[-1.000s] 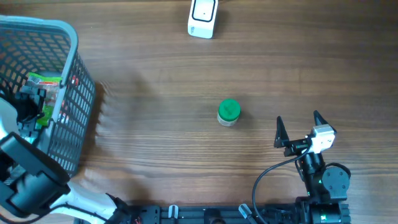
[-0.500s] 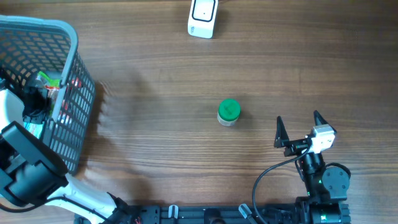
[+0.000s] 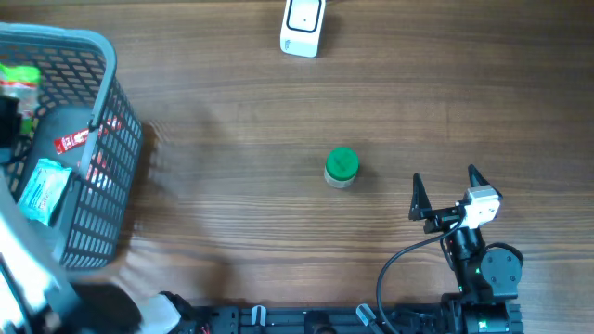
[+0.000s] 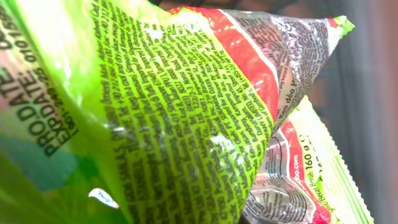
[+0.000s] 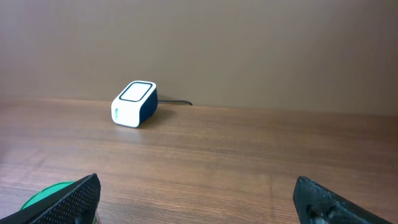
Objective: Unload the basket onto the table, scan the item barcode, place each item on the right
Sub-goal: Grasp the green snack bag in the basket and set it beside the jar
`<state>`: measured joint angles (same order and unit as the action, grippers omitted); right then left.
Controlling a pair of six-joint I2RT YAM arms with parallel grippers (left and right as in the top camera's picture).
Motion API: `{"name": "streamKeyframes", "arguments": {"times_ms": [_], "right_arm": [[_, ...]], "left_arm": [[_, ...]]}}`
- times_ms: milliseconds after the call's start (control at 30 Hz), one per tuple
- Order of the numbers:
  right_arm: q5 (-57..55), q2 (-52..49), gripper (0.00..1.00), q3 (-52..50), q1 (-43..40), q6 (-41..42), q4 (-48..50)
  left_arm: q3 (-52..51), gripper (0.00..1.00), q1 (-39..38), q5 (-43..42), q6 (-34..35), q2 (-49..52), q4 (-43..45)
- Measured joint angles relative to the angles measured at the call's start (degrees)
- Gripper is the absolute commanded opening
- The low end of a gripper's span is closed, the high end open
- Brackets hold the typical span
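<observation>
The left gripper (image 3: 9, 104), jaws closed on a green snack packet (image 4: 155, 112), holds it at the basket (image 3: 107, 139) in the upper left of the overhead frame. The right gripper (image 3: 445, 176) sits at lower right, jaws wide apart, near a green-lidded jar (image 3: 342, 168). The white scanner (image 3: 303, 26) stands at top centre.
</observation>
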<state>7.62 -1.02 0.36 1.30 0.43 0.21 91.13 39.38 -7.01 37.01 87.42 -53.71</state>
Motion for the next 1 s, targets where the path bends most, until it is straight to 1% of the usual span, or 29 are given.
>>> {"name": "streamKeyframes", "arguments": {"times_ms": [200,300,400,433,533,633,733,800,867,1000], "right_arm": [[0.0,0.0,1.00,0.0,0.0,0.0,0.0],[0.0,0.0,1.00,0.0,0.0,0.0,0.0],[0.0,0.0,1.00,0.0,0.0,0.0,0.0],[0.0,0.0,1.00,0.0,0.0,0.0,0.0],[0.0,0.0,1.00,0.0,0.0,0.0,0.0],[0.0,0.0,1.00,0.0,0.0,0.0,0.0],[0.0,0.0,1.00,0.0,0.0,0.0,0.0],[0.0,0.0,1.00,0.0,0.0,0.0,0.0],[0.0,0.0,1.00,0.0,0.0,0.0,0.0],[0.0,0.0,1.00,0.0,0.0,0.0,0.0]], "left_arm": [[0.0,0.04,-1.0,-0.6,0.9,-14.2,-5.0],[0.0,0.04,-5.5,-1.9,1.1,-20.7,-8.1],[-0.1,0.04,-14.5,-4.2,1.0,-25.2,-10.7],[-0.8,0.04,-19.6,-4.2,1.0,-26.4,-10.6],[-5.4,0.04,-31.5,-3.0,1.1,-28.0,-9.9],[-14.1,0.04,-42.2,-0.9,1.5,-26.7,-6.2],[-25.3,0.04,-51.8,1.8,3.5,-21.6,1.2],[-32.3,0.04,-56.7,2.8,5.3,-17.4,6.7],[-37.2,0.04,-60.5,3.4,6.8,-13.5,11.1],[-40.8,0.04,-66.8,4.2,8.3,-5.6,18.4]]}}
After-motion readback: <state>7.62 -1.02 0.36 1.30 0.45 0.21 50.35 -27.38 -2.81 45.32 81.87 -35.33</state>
